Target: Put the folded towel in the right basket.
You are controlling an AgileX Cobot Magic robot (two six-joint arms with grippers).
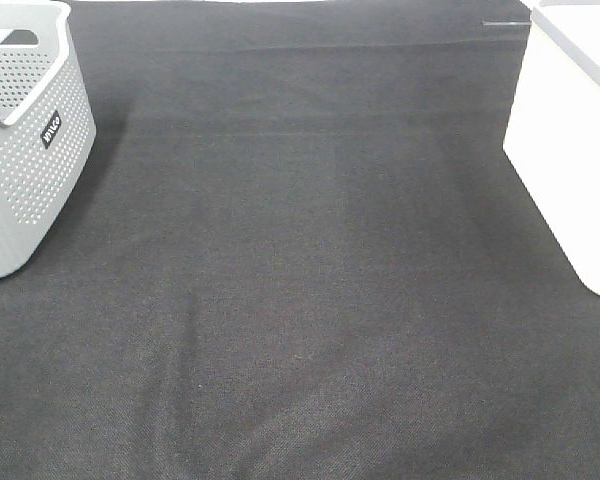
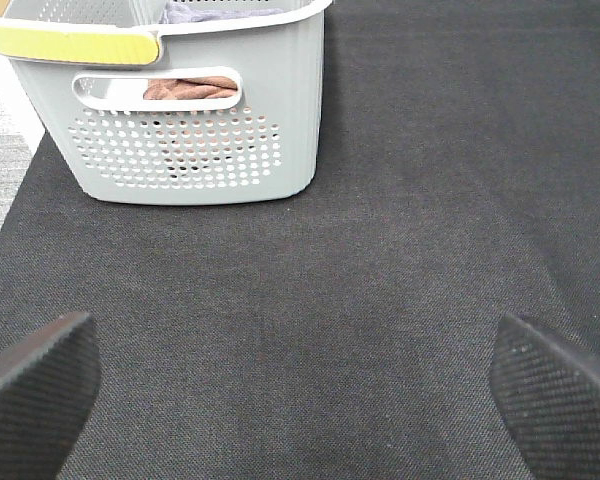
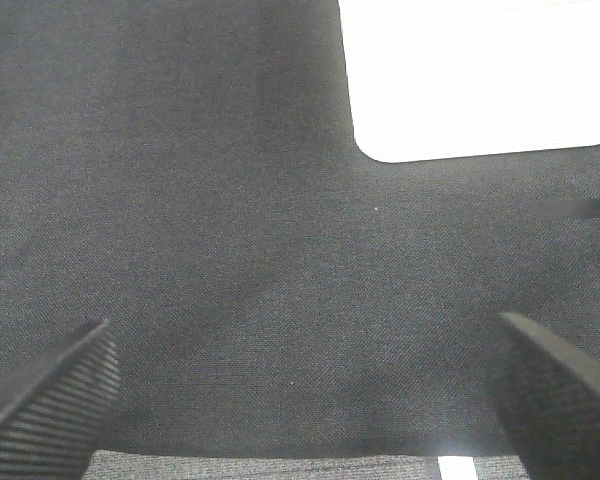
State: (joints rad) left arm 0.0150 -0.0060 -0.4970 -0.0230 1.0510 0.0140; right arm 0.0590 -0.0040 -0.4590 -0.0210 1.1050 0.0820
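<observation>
towel (image 2: 190, 90) sits inside the grey basket (image 2: 195, 130), far from the white basket (image 1: 570, 130). left gripper (image 2: 300, 400) and right gripper (image 3: 300, 400) spread wide, empty; other cloth could snag.

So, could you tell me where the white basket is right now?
The white basket stands at the right edge of the exterior high view on the black cloth, opposite the grey perforated basket at the left edge.

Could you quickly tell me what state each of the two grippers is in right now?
Left gripper: open, holding nothing, above the black woven table mat.
Right gripper: open, holding nothing, above the same mat.
</observation>
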